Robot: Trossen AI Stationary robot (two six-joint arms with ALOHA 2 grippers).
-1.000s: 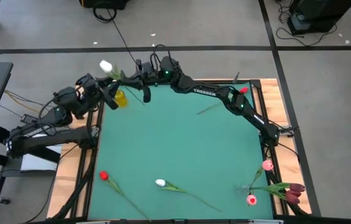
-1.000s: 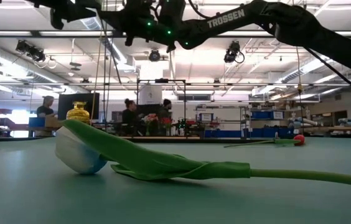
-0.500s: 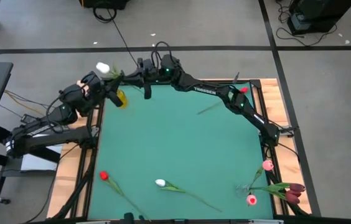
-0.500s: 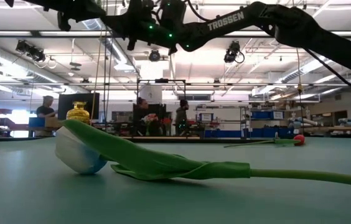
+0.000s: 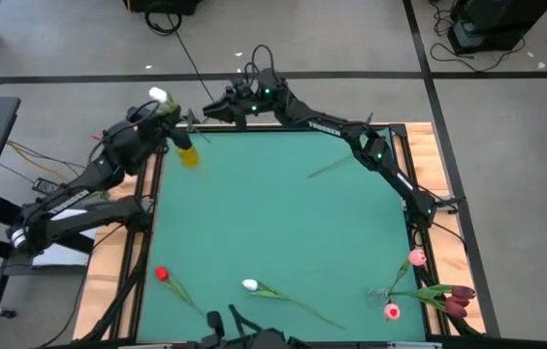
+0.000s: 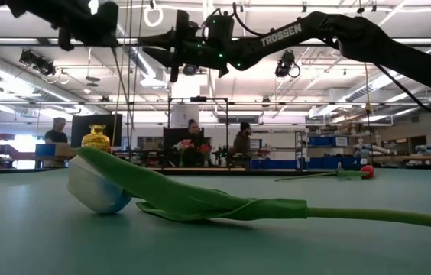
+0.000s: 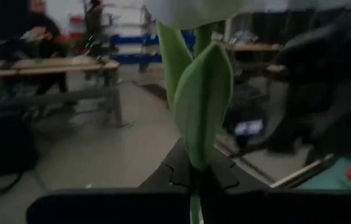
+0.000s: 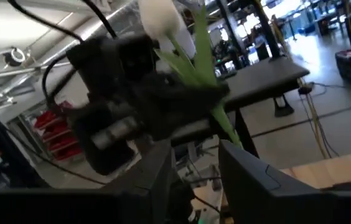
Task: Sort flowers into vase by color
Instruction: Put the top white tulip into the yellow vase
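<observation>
My left gripper is shut on a white tulip, held in the air beyond the table's far left corner, above the yellow vase. My right gripper is open close beside it, its fingers drawn back to the right of the stem. In the right wrist view the left gripper shows with the white head above it. More flowers lie flat on the green mat: a red tulip and a white tulip near the front. My left gripper pinches the white tulip's stem between its two fingers, just where a broad green leaf springs from it. The fingers lie about level and across the stem. The tulip stands up from the hold, head on top, lifted clear of table and vase.
Pink tulips and maroon ones lie in a bunch at the near right corner. A red tulip lies at the far right. People stand at benches in the room behind. The middle of the mat is bare.
My left gripper has swung toward the table's far edge, up to the white tulip's stem, and taken hold of it. My right arm has drawn toward the far edge and rolled its wrist. The tulip's head has shifted a little toward the far left.
</observation>
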